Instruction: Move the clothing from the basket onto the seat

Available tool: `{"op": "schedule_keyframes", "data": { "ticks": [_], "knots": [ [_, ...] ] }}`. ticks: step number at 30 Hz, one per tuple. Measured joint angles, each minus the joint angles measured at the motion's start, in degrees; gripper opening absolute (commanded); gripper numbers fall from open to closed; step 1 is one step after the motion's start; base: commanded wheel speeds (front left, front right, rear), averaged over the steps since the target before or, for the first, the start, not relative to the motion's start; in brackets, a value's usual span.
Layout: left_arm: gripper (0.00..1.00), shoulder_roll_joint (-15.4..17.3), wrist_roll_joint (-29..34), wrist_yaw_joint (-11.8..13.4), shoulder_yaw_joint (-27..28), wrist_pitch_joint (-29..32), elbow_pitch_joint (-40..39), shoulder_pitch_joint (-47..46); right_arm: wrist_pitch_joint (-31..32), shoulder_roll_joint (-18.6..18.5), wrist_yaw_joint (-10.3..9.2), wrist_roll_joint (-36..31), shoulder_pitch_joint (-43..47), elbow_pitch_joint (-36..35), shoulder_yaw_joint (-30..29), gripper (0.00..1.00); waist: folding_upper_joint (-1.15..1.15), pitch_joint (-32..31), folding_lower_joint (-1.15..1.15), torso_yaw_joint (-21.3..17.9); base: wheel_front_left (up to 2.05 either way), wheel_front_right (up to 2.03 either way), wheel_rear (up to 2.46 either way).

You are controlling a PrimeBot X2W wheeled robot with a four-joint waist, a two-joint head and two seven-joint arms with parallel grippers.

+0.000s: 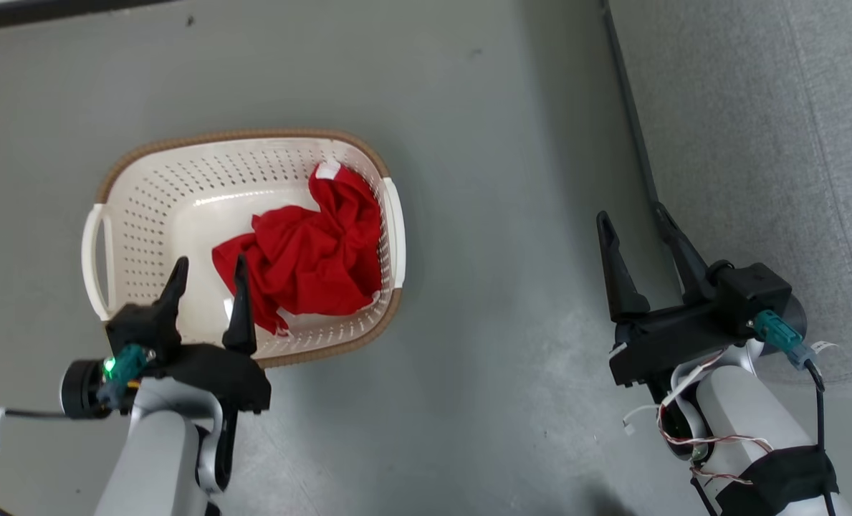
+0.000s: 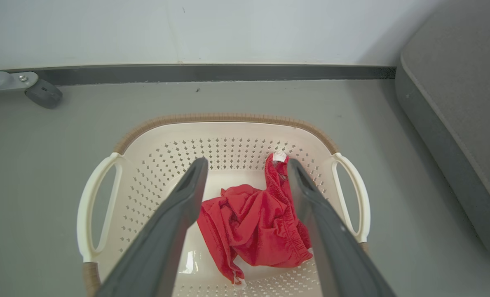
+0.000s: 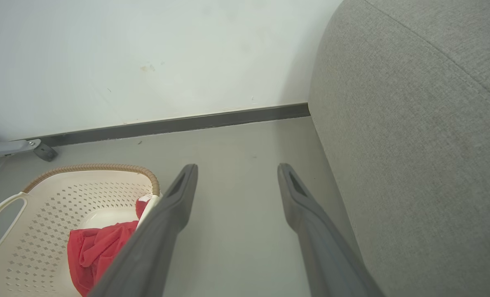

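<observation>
Behind the basket [image 2: 228, 119], left wrist view reveals a caster [image 2: 43, 94]

A matt grey floor [image 1: 468, 107] runs to a plain white wall [image 2: 228, 29], with a dark grey skirting strip [image 2: 228, 73] along the join. By the skirting a pale metal leg [image 2: 1, 79] ends in a dark caster [image 2: 43, 94] resting on the floor. Light is soft and even, shadows faint; a few small dark specks [image 1: 190, 21] mark the floor

Crumpled red clothing [image 1: 311, 247] (white label up) in cream basket [image 1: 146, 193], grey seat [image 1: 755, 143] well apart
</observation>
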Motion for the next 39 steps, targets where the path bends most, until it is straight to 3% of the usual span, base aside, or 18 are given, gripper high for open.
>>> {"op": "schedule_keyframes", "data": {
  "ticks": [17, 39],
  "knots": [
    [1.0, 3.4, 0.1, -2.8, -0.9, 7.3, 7.6, -12.8, 0.0, 0.9, 0.0, 0.0, -2.3, -0.3, 0.9, 1.0, 0.0, 9.5, -0.01, -1.9, 0.0, 0.0, 0.0],
    [1.0, 6.7, 2.5, -3.3, -2.0, 16.7, 17.2, -24.8, 0.0, 1.6, 0.55, 0.5, -5.4, -1.1, 2.3, 1.0, 0.0, 19.9, -0.01, -3.6, 0.0, 0.0, 0.0]
  ]
}}
